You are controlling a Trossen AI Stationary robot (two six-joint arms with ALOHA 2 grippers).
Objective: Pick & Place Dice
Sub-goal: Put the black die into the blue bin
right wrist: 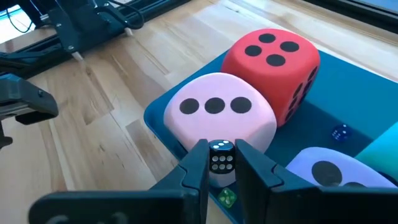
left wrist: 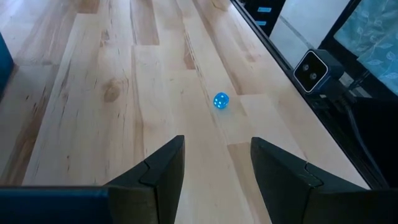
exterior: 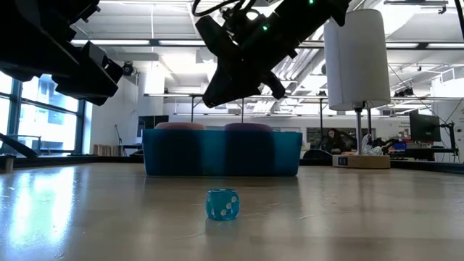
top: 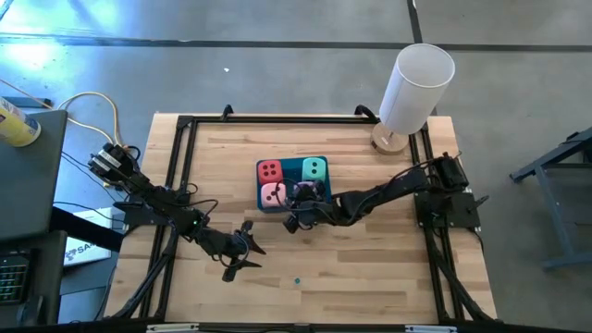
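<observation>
A blue tray (top: 262, 200) at the table's middle holds four big soft dice: red (right wrist: 270, 62), pink (right wrist: 217, 115), purple (right wrist: 323, 171) and teal (top: 314, 169). My right gripper (right wrist: 222, 155) hangs over the tray's near part, beside the pink die, shut on a small black die with white dots. A small blue die (left wrist: 221, 101) rests on the bare wood near the table's front edge. My left gripper (left wrist: 217, 155) is open at the near left, pointing toward that blue die with nothing between its fingers. My right gripper pinches the small black die by two opposite sides (right wrist: 222, 163) between its two fingertips. The fingers slant down from the table's right side. The die is lifted clear, above the tray and in front of the pink die.
A tall white cylinder (top: 416, 79) stands on a round base at the back right corner. A tiny blue die (right wrist: 339, 132) lies on the tray floor and a tiny green one (right wrist: 227, 197) shows below my right fingers. Black rails (top: 176, 166) frame the table.
</observation>
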